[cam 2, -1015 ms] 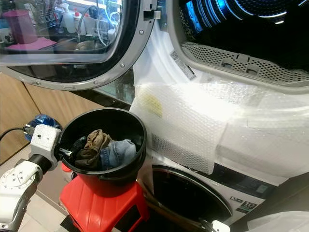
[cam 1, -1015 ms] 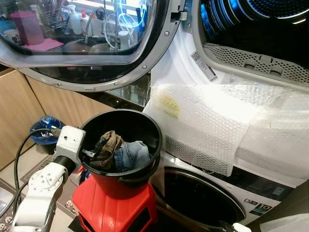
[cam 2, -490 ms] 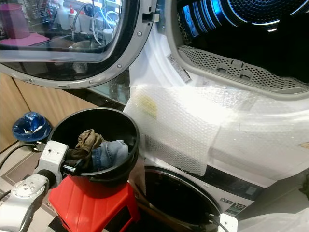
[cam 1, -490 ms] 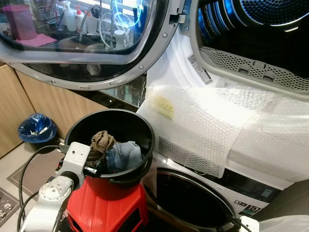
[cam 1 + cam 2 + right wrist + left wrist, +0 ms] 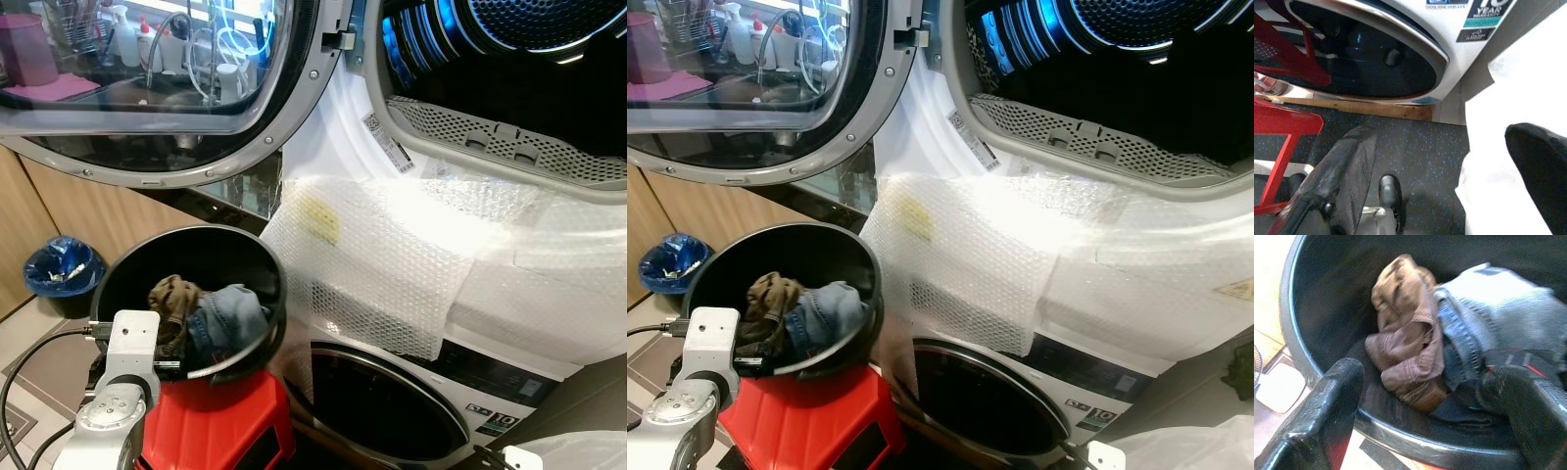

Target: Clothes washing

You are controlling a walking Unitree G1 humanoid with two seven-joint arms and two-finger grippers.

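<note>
I have the left gripper (image 5: 1425,396) at the near rim of the black bucket (image 5: 257,269), its jaws apart and reaching over the rim, both fingertips over the inside, one close against the denim; they are closed on nothing yet. The bucket sits on a red stool (image 5: 230,426) in front of the stacked machines. Inside it lie the garments: a crumpled brown cloth (image 5: 1405,333), a folded pair of jeans (image 5: 1498,308) and a dark cloth with red stripes, touching each other, the brown piece nearer the bucket's left wall.

All should be soft and limp, so I judge they will sag and trail when lifted. The jeans look heavier and thicker; a bunched fold or the waistband would give a firmer hold than a flat face. The brown cloth seems light, and its raised top fold is the easiest pinch.

The upper drum (image 5: 509,78) stands open, its door (image 5: 167,88) swung left, with bubble wrap (image 5: 392,264) draped below the opening. The right gripper (image 5: 1444,161) hangs low over dark floor near the lower machine's door (image 5: 1366,54), jaws apart. I cannot see what lies under the garments, and the wrist view is blurred.
</note>
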